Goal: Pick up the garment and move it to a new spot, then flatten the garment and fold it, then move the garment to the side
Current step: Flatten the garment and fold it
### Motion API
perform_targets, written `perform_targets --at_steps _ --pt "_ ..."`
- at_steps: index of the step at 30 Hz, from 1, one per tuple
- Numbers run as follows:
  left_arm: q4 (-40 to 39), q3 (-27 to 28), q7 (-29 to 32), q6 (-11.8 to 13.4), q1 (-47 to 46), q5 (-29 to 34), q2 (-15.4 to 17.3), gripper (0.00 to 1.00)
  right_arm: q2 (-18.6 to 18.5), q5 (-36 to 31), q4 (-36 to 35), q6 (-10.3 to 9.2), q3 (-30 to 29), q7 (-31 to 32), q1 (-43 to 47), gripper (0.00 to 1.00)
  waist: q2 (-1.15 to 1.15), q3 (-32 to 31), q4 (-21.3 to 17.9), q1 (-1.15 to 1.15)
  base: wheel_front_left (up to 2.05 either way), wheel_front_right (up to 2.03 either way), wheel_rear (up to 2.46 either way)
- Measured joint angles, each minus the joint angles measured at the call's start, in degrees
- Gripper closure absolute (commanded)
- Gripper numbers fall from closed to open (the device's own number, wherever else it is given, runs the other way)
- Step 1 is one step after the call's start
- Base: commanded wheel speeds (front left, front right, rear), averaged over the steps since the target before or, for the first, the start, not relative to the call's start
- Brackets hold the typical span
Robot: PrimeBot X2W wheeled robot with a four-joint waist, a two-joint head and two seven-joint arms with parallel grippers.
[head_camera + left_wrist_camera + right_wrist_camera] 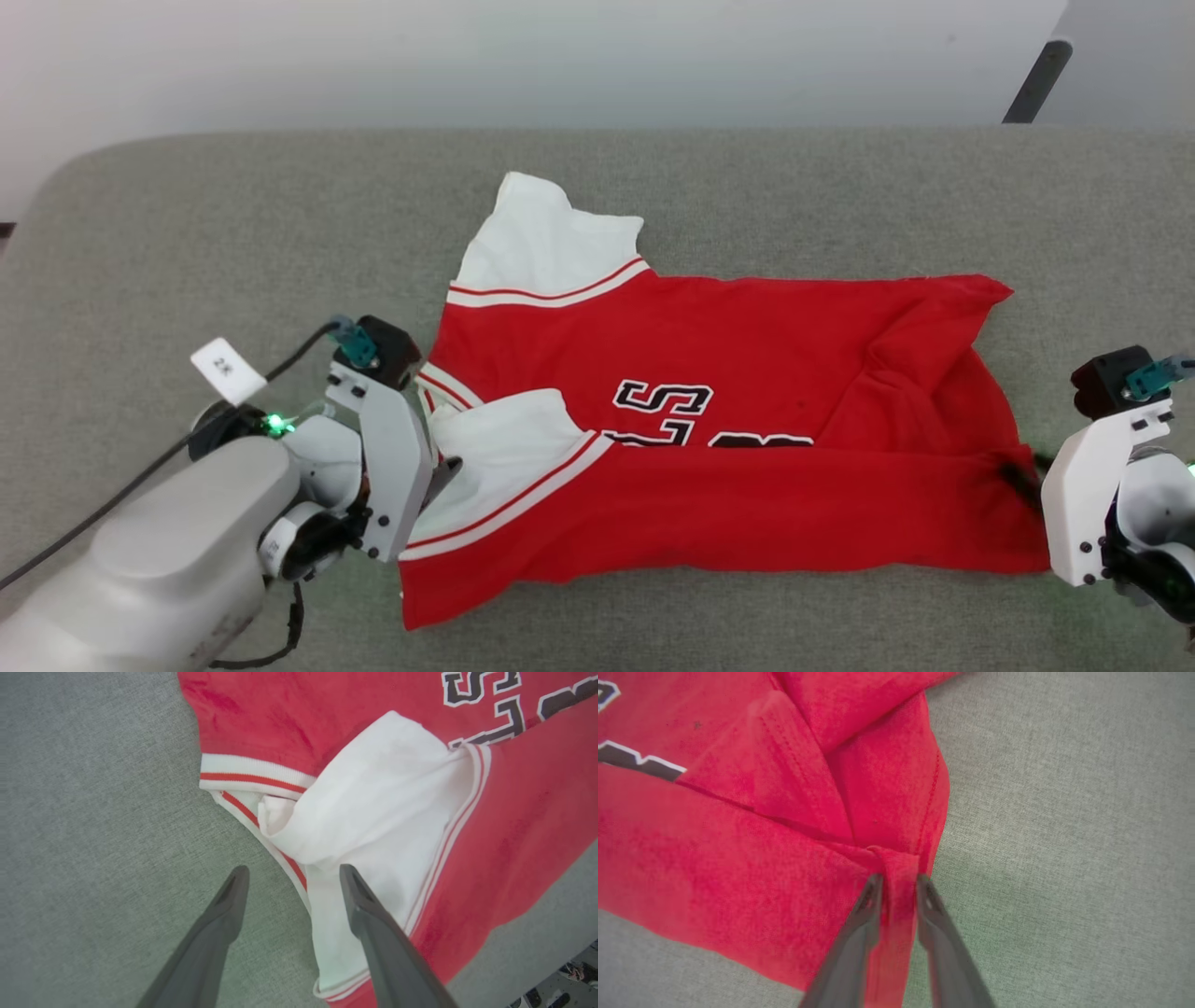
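The red garment lies on the grey surface, collar end to the left. Its near long edge is folded up over the lower half of the black-and-white letter. One white sleeve spreads away at the back and the other lies folded onto the chest. My left gripper is open, its fingertips astride the outer edge of that near sleeve. My right gripper is shut on a pinched red fold at the hem corner.
A white tag hangs on the cable beside my left arm. A dark post leans beyond the surface's far right corner. The surface's near edge runs close under the garment, with floor and shoes past it.
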Motion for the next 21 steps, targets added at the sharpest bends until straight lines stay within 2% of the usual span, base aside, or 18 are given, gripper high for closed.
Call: perform_targets --at_steps 5,11,15,21 --pt "0.02 0.86 -0.96 0.45 0.47 -0.96 0.15 0.0 -0.27 0.57 0.43 0.0 0.66 -0.26 -0.47 0.0 0.0 -1.48 0.1 0.0 0.0 0.0 0.0" --pt "-3.09 2.38 -3.86 3.12 1.98 -1.08 1.96 0.0 -0.91 0.75 -1.96 0.0 -0.32 -2.42 -0.03 0.0 0.0 -3.76 0.38 0.0 0.0 0.0 0.0" --pt "-7.21 3.41 -6.23 6.17 4.74 -1.64 3.69 0.0 -1.27 -0.76 -5.37 0.0 -2.0 -6.37 2.1 0.0 0.0 -5.45 0.7 0.0 0.0 0.0 0.0" --pt "-15.97 4.92 -10.22 12.48 10.07 -1.89 7.71 0.0 -0.86 -5.11 -11.14 -0.01 -6.93 -14.14 5.86 0.0 0.0 -7.7 0.9 0.0 0.0 0.0 0.0"
